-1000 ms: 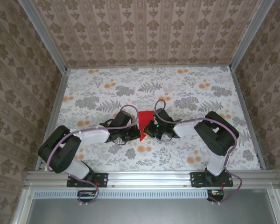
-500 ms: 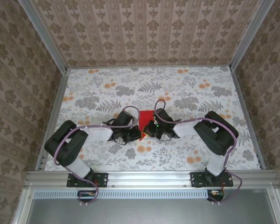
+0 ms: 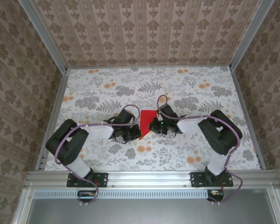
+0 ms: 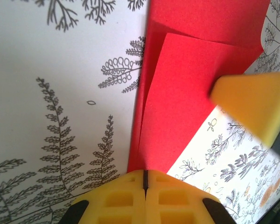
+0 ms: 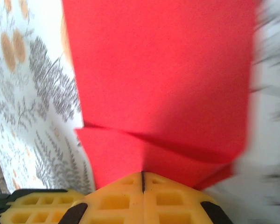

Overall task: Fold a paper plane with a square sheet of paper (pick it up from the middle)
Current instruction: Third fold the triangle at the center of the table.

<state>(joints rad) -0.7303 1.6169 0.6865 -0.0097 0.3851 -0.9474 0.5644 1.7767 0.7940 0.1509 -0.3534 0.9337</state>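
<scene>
At the middle of the flowered table (image 3: 186, 154): creased red paper (image 3: 147, 122) pinched at one tip.
Left claw (image 4: 144, 179) is closed tight on one edge of the paper, where a folded flap lies over the layer beneath. Right claw (image 5: 142, 179) is shut and sliding along the fold. The two claws sit just beside each other.

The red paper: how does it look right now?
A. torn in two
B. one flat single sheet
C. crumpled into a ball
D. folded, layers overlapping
D: the red paper shows one flap lying over another along straight creases in both wrist views.
</scene>
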